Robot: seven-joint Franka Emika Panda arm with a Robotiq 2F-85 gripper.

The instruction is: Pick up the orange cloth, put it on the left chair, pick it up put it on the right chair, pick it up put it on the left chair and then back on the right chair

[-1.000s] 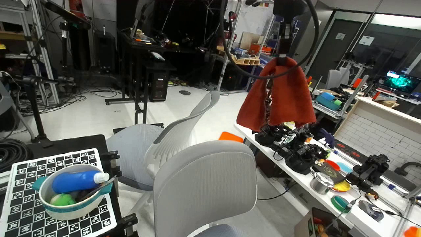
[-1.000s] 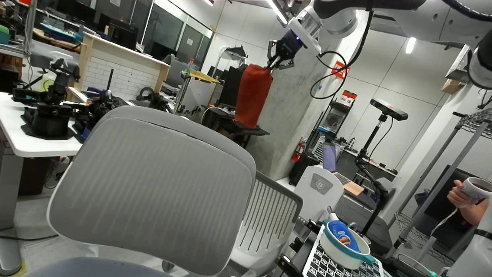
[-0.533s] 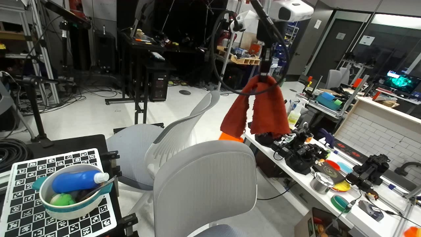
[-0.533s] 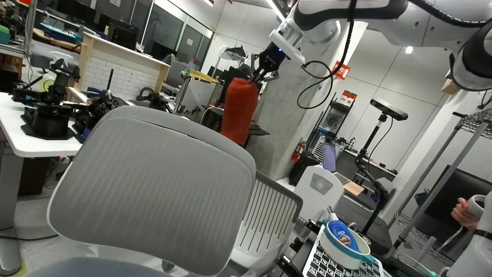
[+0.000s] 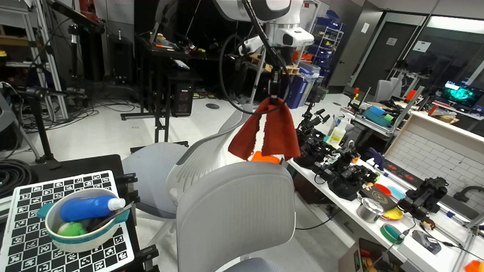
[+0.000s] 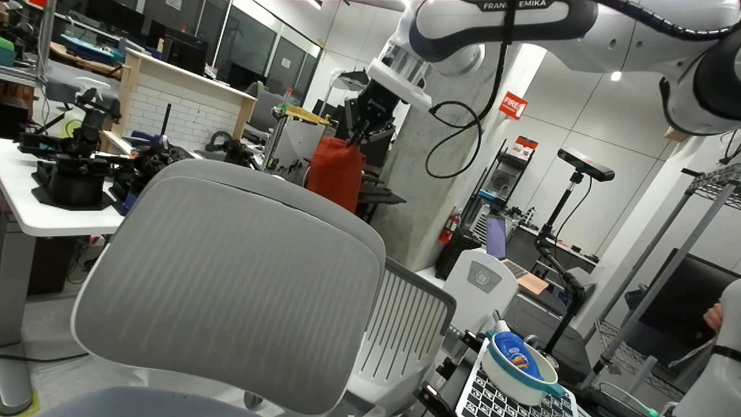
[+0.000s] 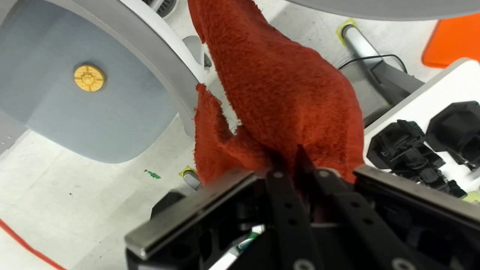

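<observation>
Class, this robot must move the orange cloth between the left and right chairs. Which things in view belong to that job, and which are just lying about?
Part of the job:
cloth, hanging from the fingers
left chair
right chair

Just lying about:
bowl
blue bottle, inside the bowl
patterned board, under the bowl
metal pot
yellow disc

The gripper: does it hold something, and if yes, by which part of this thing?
The gripper holds the orange cloth, pinched at its top; in an exterior view, two flaps hang below.

Rust-orange cloth (image 5: pixel 280 132), perhaps faintly striped grey right chair (image 6: pixel 231 284), checkered board (image 5: pixel 32 234)
</observation>
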